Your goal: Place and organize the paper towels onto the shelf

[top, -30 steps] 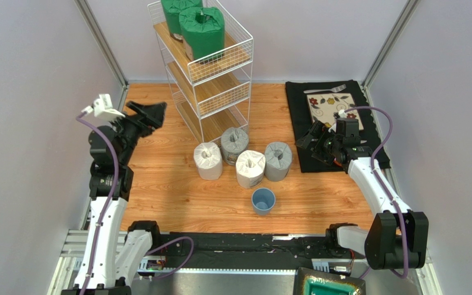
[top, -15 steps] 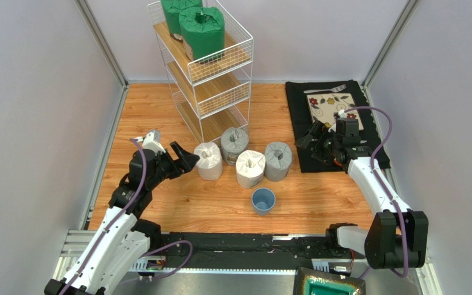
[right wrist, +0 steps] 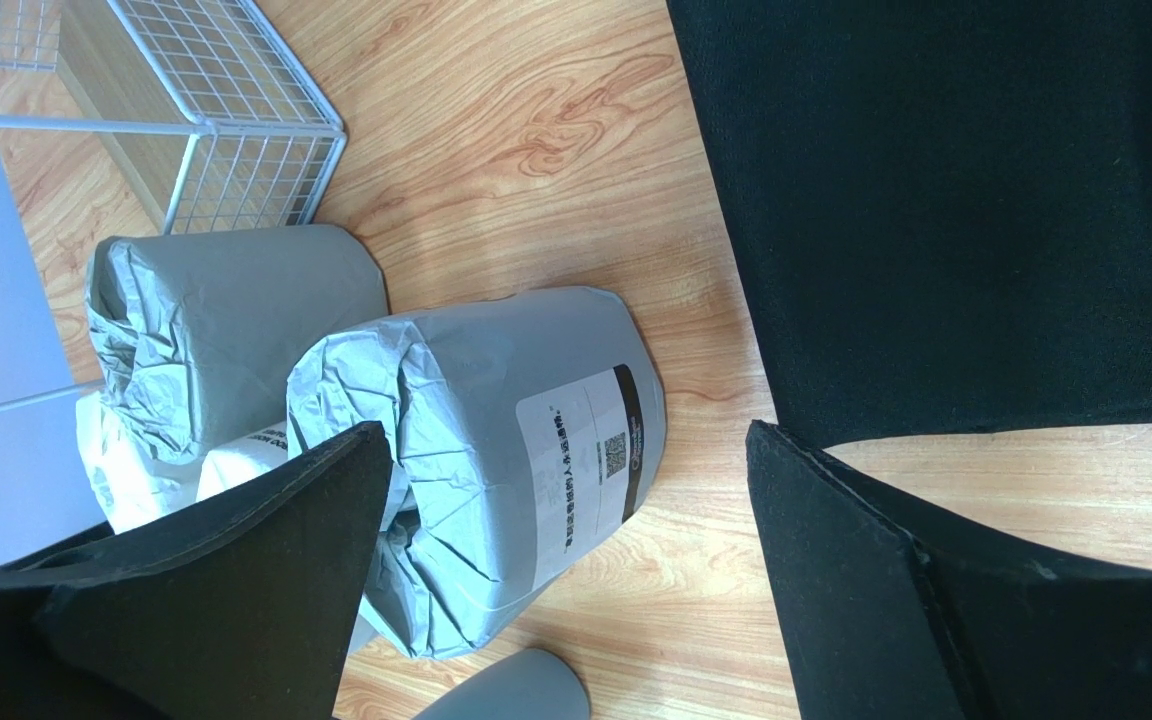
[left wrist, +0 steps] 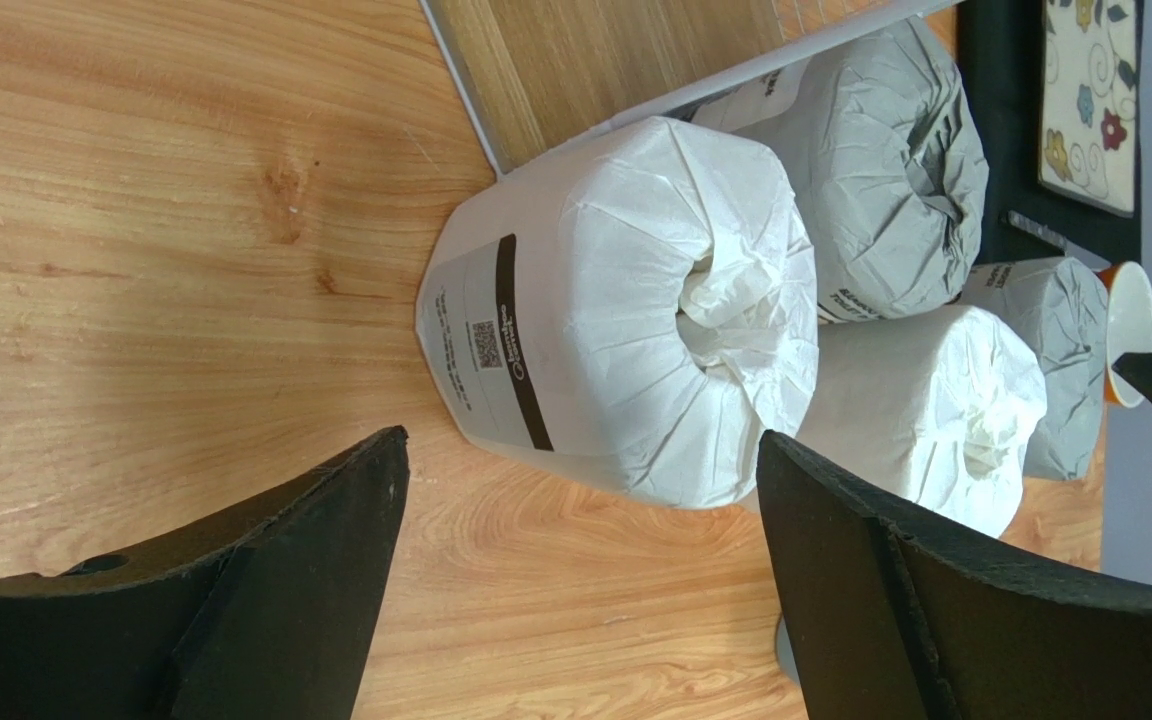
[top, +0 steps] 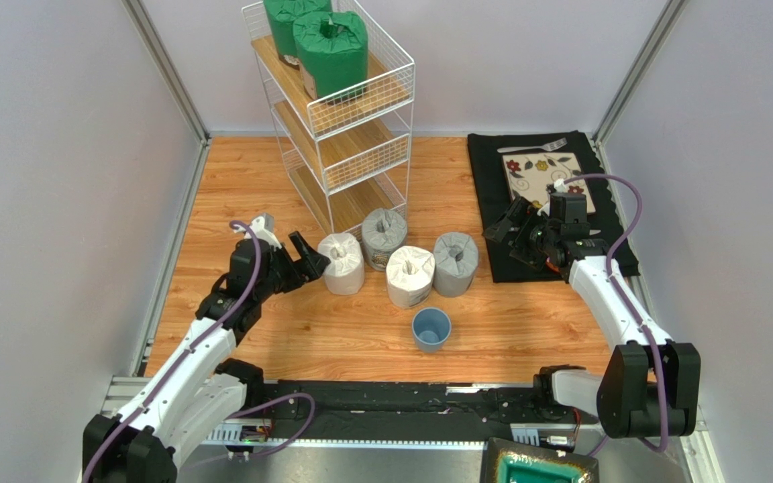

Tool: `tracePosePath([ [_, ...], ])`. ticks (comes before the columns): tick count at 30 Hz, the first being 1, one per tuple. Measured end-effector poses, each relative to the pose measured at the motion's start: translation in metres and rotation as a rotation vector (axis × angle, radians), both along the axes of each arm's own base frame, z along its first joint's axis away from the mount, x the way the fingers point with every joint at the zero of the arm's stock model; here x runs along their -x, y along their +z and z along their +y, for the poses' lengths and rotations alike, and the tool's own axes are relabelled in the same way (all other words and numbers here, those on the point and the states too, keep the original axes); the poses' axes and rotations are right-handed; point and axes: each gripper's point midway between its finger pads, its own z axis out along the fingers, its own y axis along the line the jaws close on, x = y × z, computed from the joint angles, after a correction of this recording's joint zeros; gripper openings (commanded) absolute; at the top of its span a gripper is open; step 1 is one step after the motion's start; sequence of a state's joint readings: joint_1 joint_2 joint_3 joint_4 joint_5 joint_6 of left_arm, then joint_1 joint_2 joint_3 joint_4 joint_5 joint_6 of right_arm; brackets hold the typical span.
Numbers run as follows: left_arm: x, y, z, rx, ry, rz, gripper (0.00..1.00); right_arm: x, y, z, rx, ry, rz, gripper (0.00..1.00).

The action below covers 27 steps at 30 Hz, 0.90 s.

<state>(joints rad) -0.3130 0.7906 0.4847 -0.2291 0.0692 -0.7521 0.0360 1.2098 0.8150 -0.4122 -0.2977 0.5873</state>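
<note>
Paper towel roll (left wrist: 620,360), white, upright on worktop (top: 259,322) right at left claw (left wrist: 582,458) tips, jaws apart, not clamped. Right claw (right wrist: 567,443) apart too, grey roll (right wrist: 477,465) just ahead. Only top view shows two green rolls (top: 331,52) on shelf (top: 365,166) top tier; left wrist view shows barcode label (left wrist: 485,345).

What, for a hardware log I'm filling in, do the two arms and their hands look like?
The left arm and right arm have white links and black joints, each with a purple cable looping along it. The left hand and right hand are black, with two plain wedge-shaped fingers tapering to the tips.
</note>
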Motion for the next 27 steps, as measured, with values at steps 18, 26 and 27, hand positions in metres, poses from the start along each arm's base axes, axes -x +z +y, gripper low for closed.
tracePosePath([
  [18,-0.02,-0.014,-0.006,-0.01,0.002,0.013,0.94,-0.001,-0.004,0.0,0.0,0.001,0.011,0.92],
  [26,-0.026,-0.024,-0.007,-0.021,0.0,0.034,0.94,-0.001,-0.005,0.0,0.0,0.001,0.014,0.92],
  [27,-0.026,-0.025,-0.007,-0.022,0.001,0.035,0.94,-0.001,-0.005,0.0,0.0,0.001,0.014,0.92],
])
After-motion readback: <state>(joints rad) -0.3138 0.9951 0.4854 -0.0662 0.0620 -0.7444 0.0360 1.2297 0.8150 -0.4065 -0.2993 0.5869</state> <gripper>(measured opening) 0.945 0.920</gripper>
